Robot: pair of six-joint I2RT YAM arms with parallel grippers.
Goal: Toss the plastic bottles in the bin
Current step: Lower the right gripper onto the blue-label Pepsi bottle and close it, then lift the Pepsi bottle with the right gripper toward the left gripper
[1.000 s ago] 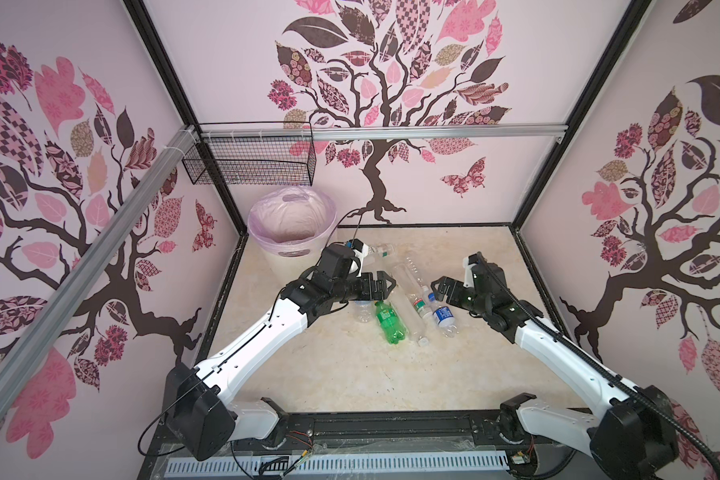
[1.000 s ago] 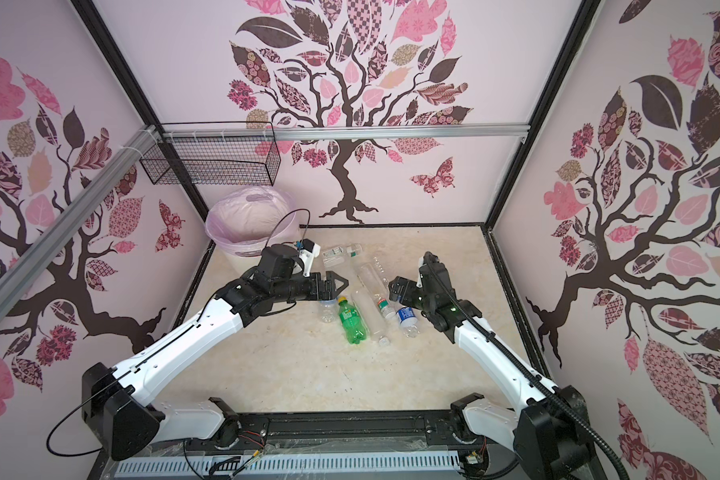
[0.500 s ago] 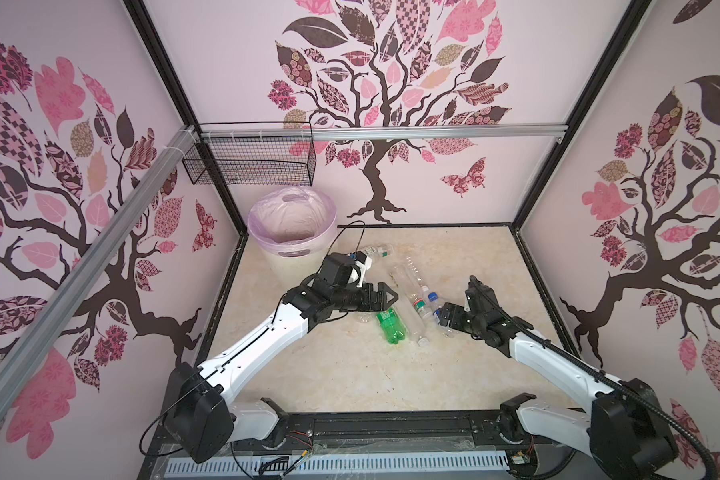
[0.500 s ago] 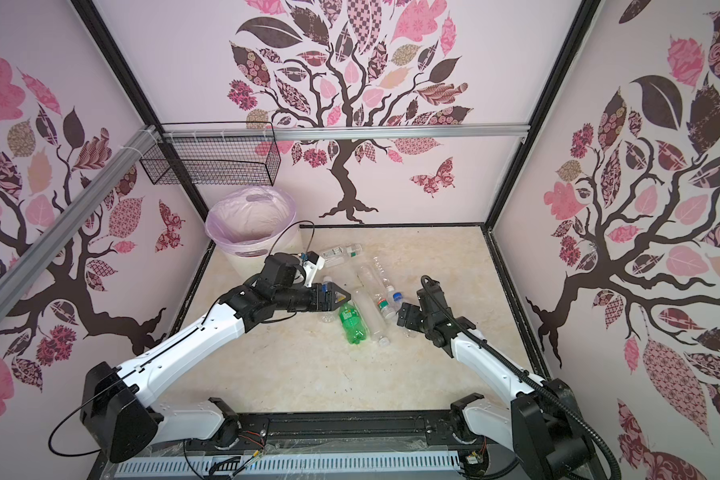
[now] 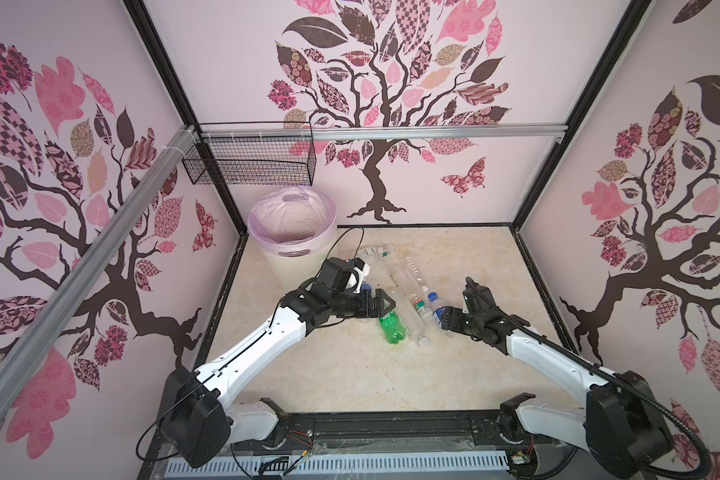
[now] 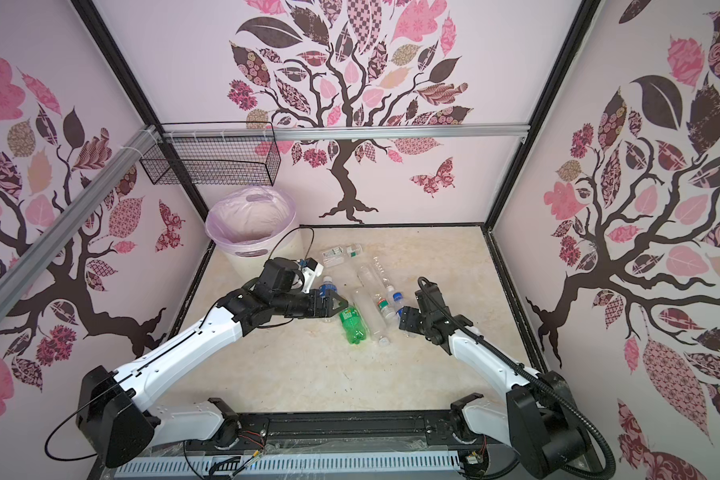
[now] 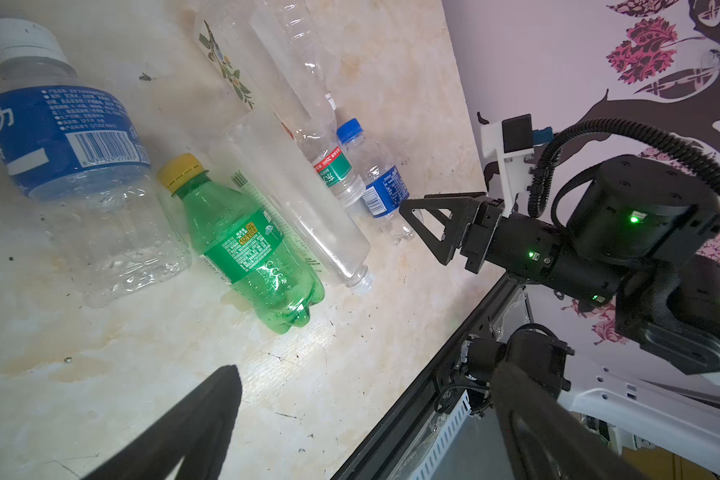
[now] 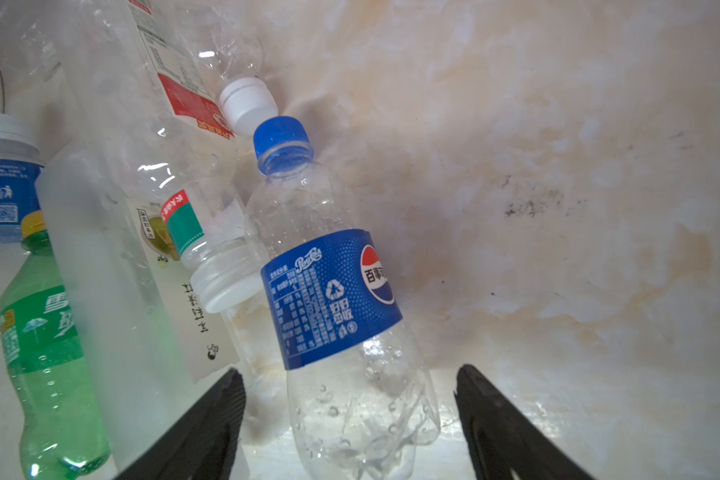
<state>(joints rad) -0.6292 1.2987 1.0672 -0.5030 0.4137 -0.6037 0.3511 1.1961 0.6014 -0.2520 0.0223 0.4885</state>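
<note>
Several plastic bottles lie in a loose cluster mid-floor in both top views, among them a green bottle [image 5: 393,328] [image 6: 353,326] with a yellow cap. The bin [image 5: 285,266] [image 6: 242,266], cream with a lilac bag, stands at the back left. My left gripper [image 5: 385,303] [image 7: 368,370] hangs open just above the green bottle [image 7: 246,245], nothing between its fingers. My right gripper [image 5: 443,318] [image 8: 348,374] is open, its fingers [image 8: 225,399] either side of the base of a clear blue-labelled bottle [image 8: 333,291] with a gap on each side.
A black wire basket [image 5: 250,166] hangs on the back rail above the bin. One clear bottle lies near the back wall. A blue-labelled white-capped bottle [image 7: 67,145] lies beside the green one. A black frame rail [image 5: 391,424] bounds the front.
My right gripper has dropped and slid in around the blue-labelled bottle's base, jaws narrowing. My left gripper has sunk slightly toward the green bottle, still wide open.
</note>
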